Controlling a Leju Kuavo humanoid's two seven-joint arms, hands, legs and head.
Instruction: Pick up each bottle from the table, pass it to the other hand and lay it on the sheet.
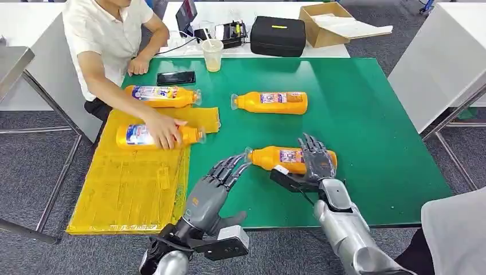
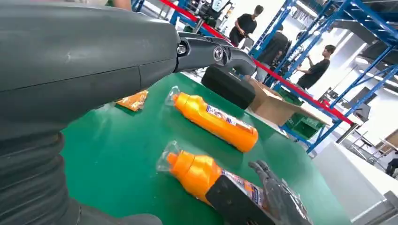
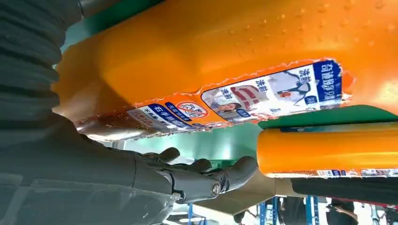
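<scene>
Four orange bottles lie on their sides. The nearest bottle (image 1: 281, 158) (image 2: 199, 174) (image 3: 225, 51) lies on the green table (image 1: 367, 143). My right hand (image 1: 317, 161) (image 2: 278, 197) is spread over its label end, thumb on the near side, fingers (image 3: 202, 176) not closed on it. My left hand (image 1: 220, 182) (image 2: 94, 61) is open, fingers reaching toward that bottle's cap. A second bottle (image 1: 272, 102) (image 2: 216, 121) (image 3: 328, 152) lies farther back. A third (image 1: 161, 95) lies by the yellow sheet (image 1: 129, 183). The fourth (image 1: 137, 136) lies on the sheet under a person's hand.
A person in a white shirt (image 1: 109, 40) sits at the far left corner, one arm over the sheet. A phone (image 1: 176, 78), a cup (image 1: 212, 55), a black case (image 1: 278, 35) and a cardboard box (image 1: 326, 23) stand at the back. Grey clothing (image 1: 455, 235) shows at the near right.
</scene>
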